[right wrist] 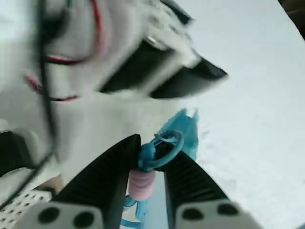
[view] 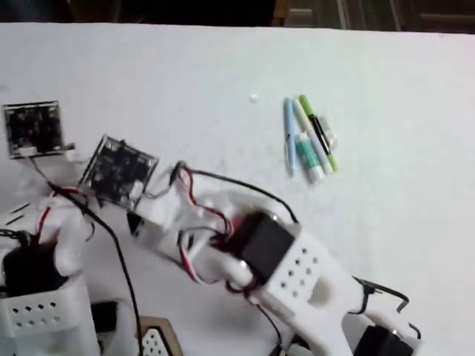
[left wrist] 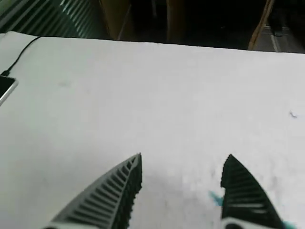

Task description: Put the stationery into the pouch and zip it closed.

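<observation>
My right gripper (right wrist: 152,143) is shut on the zipper pull (right wrist: 141,183), a pink bead with a blue ring (right wrist: 164,143), at the end of the teal pouch (right wrist: 183,131). My left gripper (left wrist: 183,164) stands open just above the white table, with nothing between its fingers. A sliver of the teal pouch (left wrist: 215,198) shows beside one fingertip. The stationery (view: 308,141), several pens and markers in blue, green and teal, lies in a loose bundle on the table at the right rear. An arm (view: 274,256) stretches from the front right toward the left and covers the pouch.
A second arm (view: 37,289) stands at the front left. Two black camera boards (view: 33,127) (view: 119,170) with loose red and black wires sit over the left side. A flat device with a cable (left wrist: 5,88) lies near the table's edge.
</observation>
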Available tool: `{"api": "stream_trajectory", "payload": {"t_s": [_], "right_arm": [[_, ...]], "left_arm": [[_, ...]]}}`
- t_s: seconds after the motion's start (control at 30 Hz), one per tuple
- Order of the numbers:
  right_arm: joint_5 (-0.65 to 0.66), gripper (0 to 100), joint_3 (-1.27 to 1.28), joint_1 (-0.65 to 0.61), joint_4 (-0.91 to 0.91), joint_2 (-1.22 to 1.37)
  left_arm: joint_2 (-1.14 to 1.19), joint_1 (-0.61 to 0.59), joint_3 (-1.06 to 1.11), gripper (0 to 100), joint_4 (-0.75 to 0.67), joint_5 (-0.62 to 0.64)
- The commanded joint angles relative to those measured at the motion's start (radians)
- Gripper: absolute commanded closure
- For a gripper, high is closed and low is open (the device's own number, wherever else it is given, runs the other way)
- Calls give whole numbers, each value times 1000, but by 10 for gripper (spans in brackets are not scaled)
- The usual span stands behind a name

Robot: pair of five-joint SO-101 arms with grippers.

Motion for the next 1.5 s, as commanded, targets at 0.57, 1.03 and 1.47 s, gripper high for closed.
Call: {"api": "stream_trajectory", "payload": {"t_s": [0.57,1.03,1.47], "right_arm": [[-129,981,-175,205,-186,171],[-89,981,-269,45,185,171],[-94,981,-416,-183,157,174]], "left_arm": [[-1,-206,-241,721,155,57],[-1,-165,11,721,21,52],[1,-42,126,722,-68,52]]}}
